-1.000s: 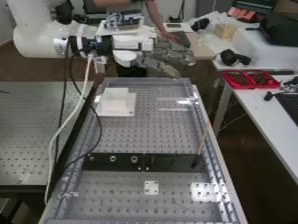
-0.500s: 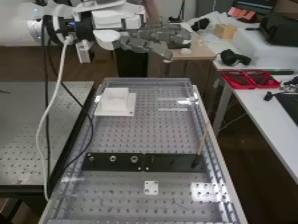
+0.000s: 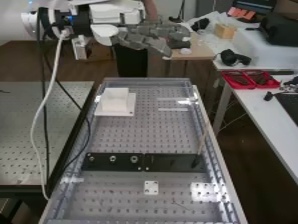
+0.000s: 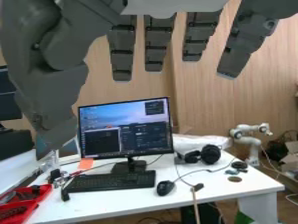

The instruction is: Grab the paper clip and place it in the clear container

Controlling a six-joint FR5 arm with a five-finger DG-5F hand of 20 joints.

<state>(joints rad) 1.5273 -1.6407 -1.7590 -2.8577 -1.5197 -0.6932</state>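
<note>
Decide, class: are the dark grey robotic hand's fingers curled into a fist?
No, the hand has its fingers straight and spread apart in the wrist view.

You had decent room over the bench [image 3: 149, 132] between the white block [image 3: 115, 101] and black bar [image 3: 113, 160], but a cable [image 3: 88, 126] drooped along one side, thin stick [image 3: 202, 142] poking up opposite.

The perforated bench plate [image 3: 143, 135] was metal, with glossy patches of glare; the stepped block [image 3: 116, 102] looked smooth and matt, like plastic; the hand [image 3: 148, 39] had a matt finish; the wall panelling [image 4: 199, 100] showed wood grain; the desktop [image 4: 120, 205] looked smooth; the keyboard [image 4: 110, 182] was matt plastic
</note>
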